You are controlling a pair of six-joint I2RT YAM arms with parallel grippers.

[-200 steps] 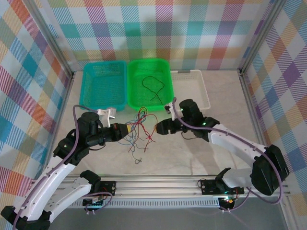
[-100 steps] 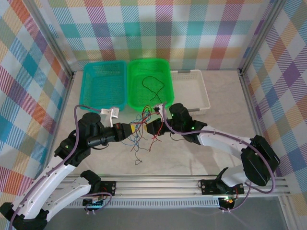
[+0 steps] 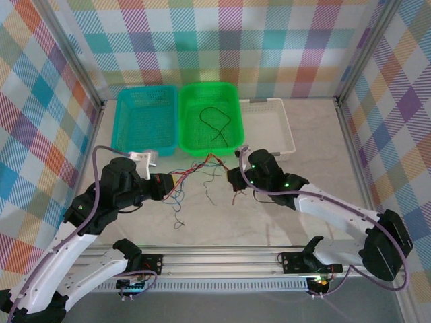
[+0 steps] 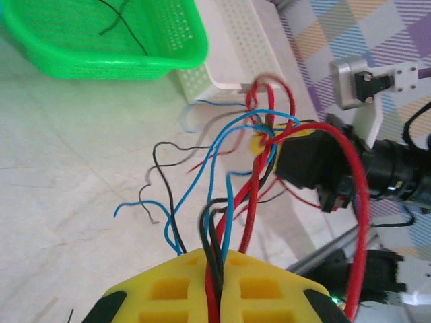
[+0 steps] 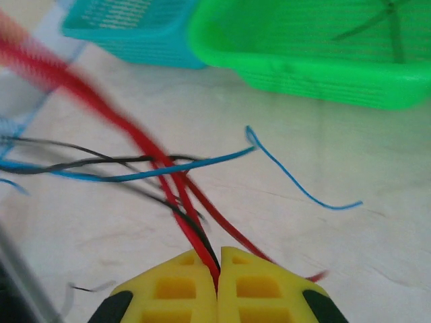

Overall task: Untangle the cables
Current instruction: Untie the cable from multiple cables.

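The cables [image 3: 195,173], thin red, blue and black wires, hang stretched in a tangle above the table between my two grippers. My left gripper [image 3: 161,183] is shut on one end of the bundle; in the left wrist view, red, black and blue strands [image 4: 229,182] run out from between its yellow fingertips [image 4: 214,259]. My right gripper [image 3: 232,176] is shut on the other end, with red and black cables [image 5: 192,225] pinched between its pads [image 5: 217,262]. A loose blue cable [image 5: 296,185] trails over the table. One black cable [image 3: 214,121] lies in the green basket [image 3: 209,147].
A teal basket [image 3: 145,121] stands left of the green basket, and a white tray [image 3: 269,124] stands to its right, all at the back. Metal frame rails run along the sides and the near edge [image 3: 222,259]. Loose wire ends dangle onto the table [image 3: 178,219].
My right gripper has shut on the red and black cables. The left gripper has pulled left, and the bundle is now stretched between them.
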